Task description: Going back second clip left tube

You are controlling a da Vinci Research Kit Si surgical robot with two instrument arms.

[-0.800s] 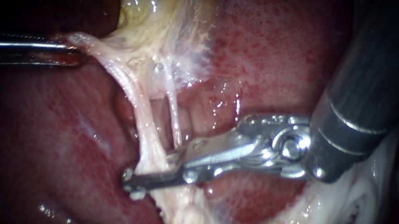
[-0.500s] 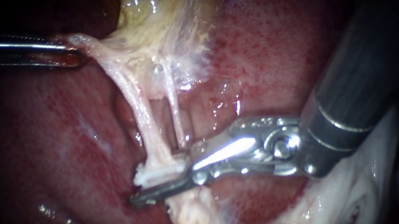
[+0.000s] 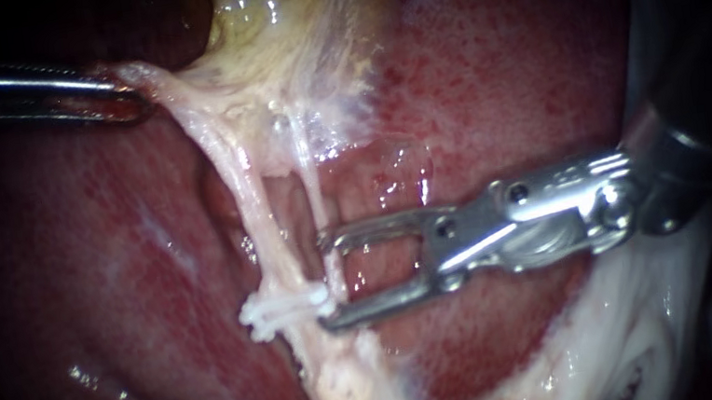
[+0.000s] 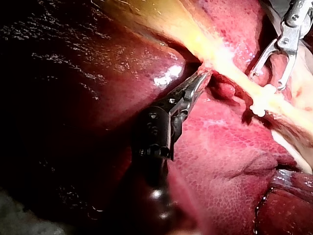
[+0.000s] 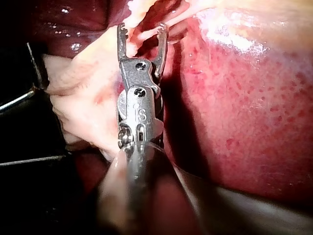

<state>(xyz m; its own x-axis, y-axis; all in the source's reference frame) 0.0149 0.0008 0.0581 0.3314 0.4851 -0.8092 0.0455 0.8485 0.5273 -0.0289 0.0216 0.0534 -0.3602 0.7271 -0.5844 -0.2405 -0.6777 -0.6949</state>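
- On the left tube [image 3: 255, 215], low down, a white clip [image 3: 286, 309] sits crosswise; our right instrument [image 3: 325, 280] gapes empty just beside it.
- Our left instrument [image 3: 132, 101] clenches pale tissue [image 3: 170, 91], pulling the tube taut.
- We judge that a straight retreat, jaws wide, best spares the clip.
- The left wrist view shows that clench close up; the endoscope shadows it.

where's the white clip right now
In the endoscope view the white clip sits left of centre, clamped across the lower part of the left tube, right beside the tip of the right instrument.
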